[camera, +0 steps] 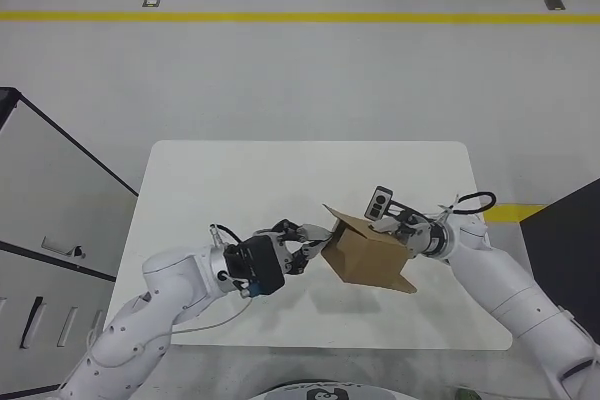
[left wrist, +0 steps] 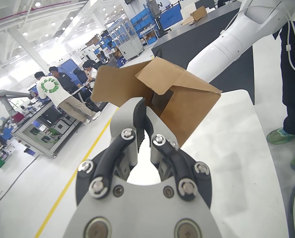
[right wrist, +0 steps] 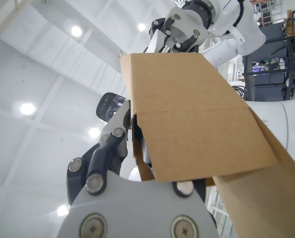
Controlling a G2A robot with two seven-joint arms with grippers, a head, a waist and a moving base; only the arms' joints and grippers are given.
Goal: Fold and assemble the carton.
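The brown carton (camera: 365, 255) is held tilted above the right half of the white table (camera: 230, 180), one end open with loose flaps. My right gripper (camera: 398, 230) holds it from the right side. In the right wrist view, my right gripper (right wrist: 135, 134) is shut on a wall of the carton (right wrist: 192, 115) by a corner of its open end, one finger outside and the other hidden inside. My left gripper (camera: 315, 243) meets the carton's left end. The left wrist view has the left gripper (left wrist: 141, 107) shut, its tips against the open end of the carton (left wrist: 187, 110) below a raised flap.
A grey cabinet (camera: 40, 200) stands left of the table and a dark bench (camera: 580, 240) to the right. A person in dark trousers (left wrist: 293, 75) stands close beside the table's edge. The table's left and far parts are bare.
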